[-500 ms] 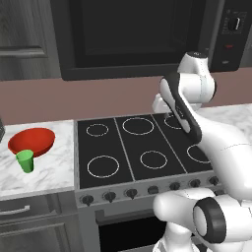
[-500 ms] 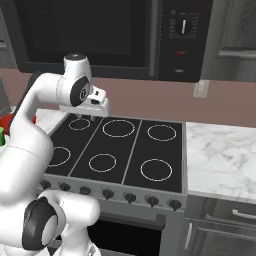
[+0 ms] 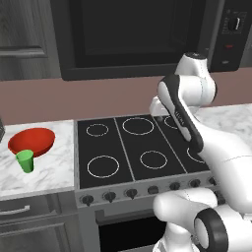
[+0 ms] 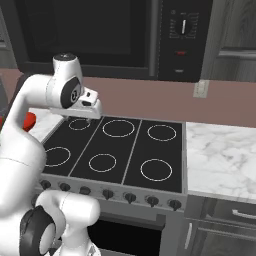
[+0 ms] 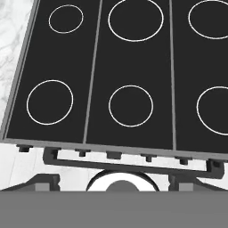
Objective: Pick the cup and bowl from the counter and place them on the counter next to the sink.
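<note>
At nine o'clock from your gripper (image 4: 80, 118), well apart, stands the cup (image 3: 25, 161) touching the bowl (image 3: 31, 141); jaws spread, empty.

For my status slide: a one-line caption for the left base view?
Green cup touching red bowl on marble counter left of stovetop.

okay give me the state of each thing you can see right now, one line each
cup: upright on the counter, in front of the bowl, not held
bowl: upright on the counter, not held
pincer: open, empty, above the stovetop
stovetop: bare, nothing on its burners
</note>
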